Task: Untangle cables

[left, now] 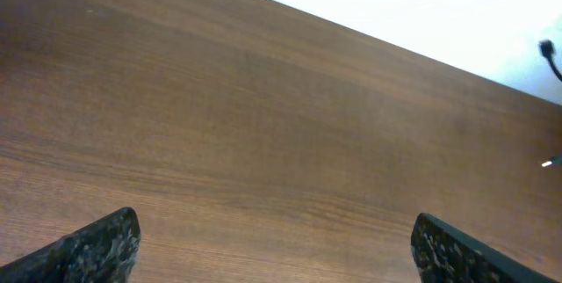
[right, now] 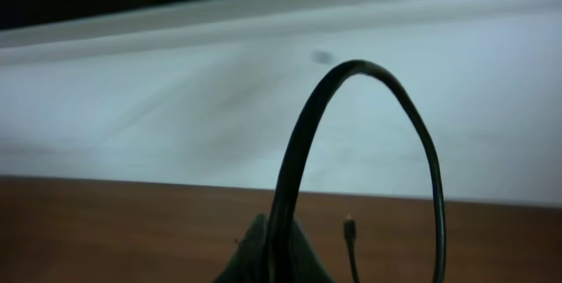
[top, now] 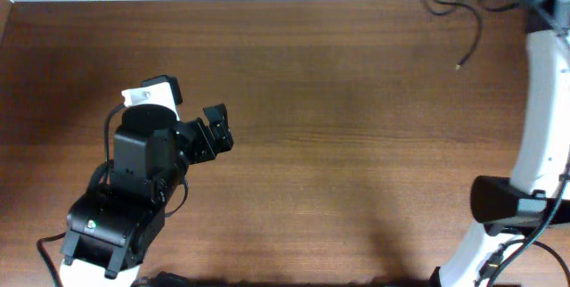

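Cables hang in the air over the far right corner of your table, with one loose end trailing inward over the wood. Your right gripper is there with them, its fingers pressed together on a strand that arches up out of their tips. Your left gripper hangs well apart from them over the near left, fingers spread wide.

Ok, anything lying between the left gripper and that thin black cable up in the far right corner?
Nothing visible. Only bare brown wooden table lies between the left gripper and the thin black cable, whose loop rises from the right gripper, apparently shut on it.
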You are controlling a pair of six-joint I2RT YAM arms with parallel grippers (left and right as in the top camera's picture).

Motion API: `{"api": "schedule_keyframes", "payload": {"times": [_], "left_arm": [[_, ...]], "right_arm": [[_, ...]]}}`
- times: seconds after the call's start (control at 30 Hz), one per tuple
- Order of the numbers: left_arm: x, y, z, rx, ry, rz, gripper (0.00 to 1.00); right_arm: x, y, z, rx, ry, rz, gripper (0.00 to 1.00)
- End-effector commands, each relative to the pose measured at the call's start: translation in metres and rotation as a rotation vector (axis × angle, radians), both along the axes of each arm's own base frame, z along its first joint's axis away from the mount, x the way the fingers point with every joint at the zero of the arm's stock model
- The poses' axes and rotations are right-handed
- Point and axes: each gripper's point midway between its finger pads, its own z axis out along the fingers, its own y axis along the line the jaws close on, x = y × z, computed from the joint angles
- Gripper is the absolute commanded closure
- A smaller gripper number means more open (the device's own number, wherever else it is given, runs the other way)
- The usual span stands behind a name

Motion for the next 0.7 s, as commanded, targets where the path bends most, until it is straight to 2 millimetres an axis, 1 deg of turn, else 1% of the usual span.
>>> {"api": "schedule_keyframes", "payload": {"times": [0.0,0.03,0.07,0.1,0.13,0.2,0.23,0.3,0.4,0.47,0.6,0.67], "left_arm": [[-0.002,0.000,0.010,0.031,-0.032,-0.039,0.01],[-0.002,0.000,0.010,0.044,-0.033,-0.048,0.01],[-0.002,0.000,0.010,0.044,-0.032,-0.048,0.01],[-0.002,0.000,0.010,0.044,-0.032,-0.048,0.01],[-0.002,0.000,0.010,0.043,-0.033,-0.048,0.01],[-0.002,0.000,0.010,0.044,-0.032,-0.048,0.01],[-0.002,0.000,0.010,0.044,-0.031,-0.048,0.01],[-0.002,0.000,0.010,0.043,-0.033,-0.048,0.01],[-0.001,-0.001,0.011,0.043,-0.036,-0.047,0.01],[-0.001,-0.001,0.011,0.042,-0.036,-0.048,0.01],[-0.001,-0.001,0.011,0.042,-0.037,-0.048,0.01],[-0.001,-0.001,0.011,0.042,-0.036,-0.048,0.01]], "right_arm": [[-0.017,-0.070,0.009,-0.043,-0.003,-0.134,0.96],[-0.025,-0.100,0.005,-0.094,0.011,-0.170,0.96],[-0.031,-0.125,0.003,-0.128,0.017,-0.204,0.96],[-0.038,-0.147,0.003,-0.130,0.021,-0.245,0.96],[-0.049,-0.179,0.003,-0.128,0.025,-0.310,0.96],[-0.072,-0.232,0.003,-0.127,0.033,-0.424,0.96],[-0.086,-0.257,0.002,-0.126,0.038,-0.478,0.96],[-0.110,-0.294,0.002,-0.176,0.047,-0.540,0.96],[-0.139,-0.332,0.001,-0.193,0.060,-0.623,0.96],[-0.151,-0.351,-0.004,-0.188,0.073,-0.665,0.96],[-0.169,-0.383,-0.020,-0.170,0.105,-0.727,0.96],[-0.174,-0.395,-0.029,-0.159,0.122,-0.745,0.96]]}}
